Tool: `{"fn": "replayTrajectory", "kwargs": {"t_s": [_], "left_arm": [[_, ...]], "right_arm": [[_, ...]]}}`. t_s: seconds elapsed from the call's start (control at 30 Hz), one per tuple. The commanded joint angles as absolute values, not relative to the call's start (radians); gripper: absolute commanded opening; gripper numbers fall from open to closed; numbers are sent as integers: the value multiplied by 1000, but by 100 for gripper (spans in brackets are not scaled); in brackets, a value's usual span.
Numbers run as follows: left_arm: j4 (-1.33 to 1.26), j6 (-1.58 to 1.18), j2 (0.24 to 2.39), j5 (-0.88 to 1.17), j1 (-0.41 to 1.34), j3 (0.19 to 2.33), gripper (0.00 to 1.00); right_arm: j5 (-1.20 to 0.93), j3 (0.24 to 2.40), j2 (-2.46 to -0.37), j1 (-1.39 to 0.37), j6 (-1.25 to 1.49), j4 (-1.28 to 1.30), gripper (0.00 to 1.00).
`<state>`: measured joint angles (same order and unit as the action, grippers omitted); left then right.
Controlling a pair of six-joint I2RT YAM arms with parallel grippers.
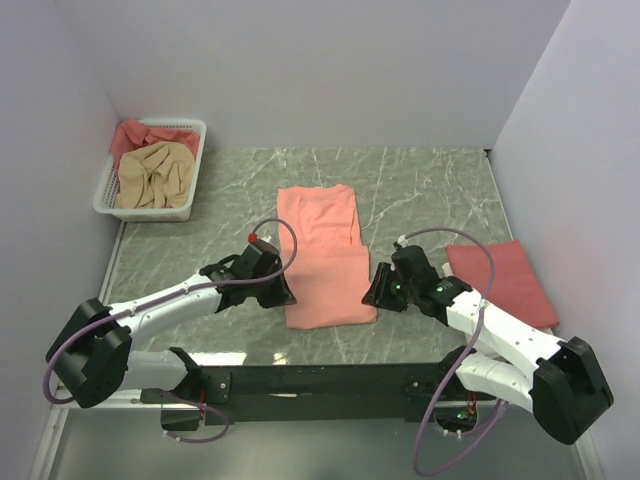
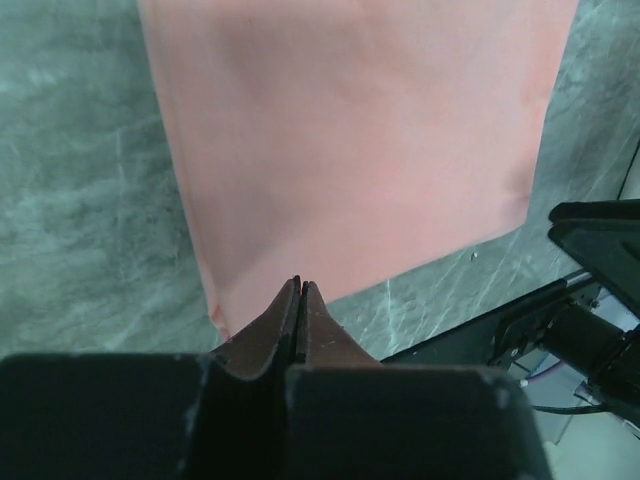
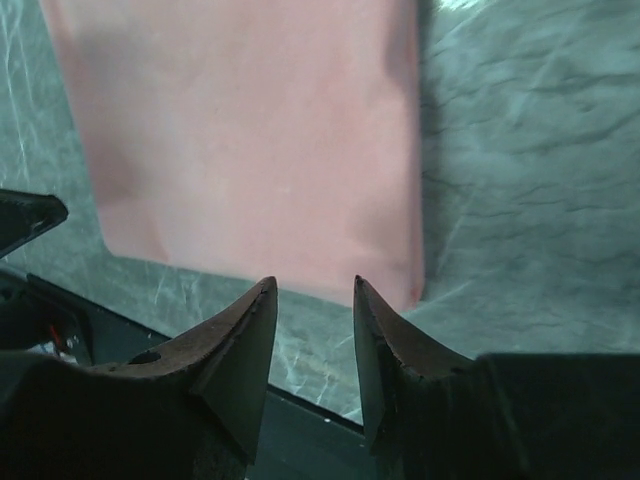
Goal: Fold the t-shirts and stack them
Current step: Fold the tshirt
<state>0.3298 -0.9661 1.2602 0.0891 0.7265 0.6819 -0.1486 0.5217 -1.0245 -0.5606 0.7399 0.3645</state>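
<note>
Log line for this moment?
salmon-pink cloth t-shirt: flat | left gripper: shut, by near-left corner | right gripper: open, by near-right corner

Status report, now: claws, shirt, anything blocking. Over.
Left claw shut, at near-left corner of salmon shirt. Right claw open, at near-right corner. Shirt lying flat mid-table. Nothing in the way.

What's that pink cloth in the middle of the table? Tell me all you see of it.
It is a salmon-pink t-shirt, soft cloth, folded into a long smooth strip with no sleeves showing. It lies flat on the marbled table, lengthwise front to back; an edge crosses it midway. The left end effector, shut, and the right end effector, open, sit at its near corners; contact is unclear.
</note>
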Motion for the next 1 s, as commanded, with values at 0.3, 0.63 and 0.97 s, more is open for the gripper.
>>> {"fn": "replayTrajectory", "kwargs": {"t_s": [0.3,0.63,0.97], "left_arm": [[247,-1078,1351,68,828,574,1],[330,-1075,1316,32,834,546,1],[492,-1101,1143,2,833,604,20]], "right_arm": [[-130,448,-1078,-632,822,290,43],[-80,387,-1005,-632,834,383,43],[-58,390,-897,-629,864,402,45]]}}
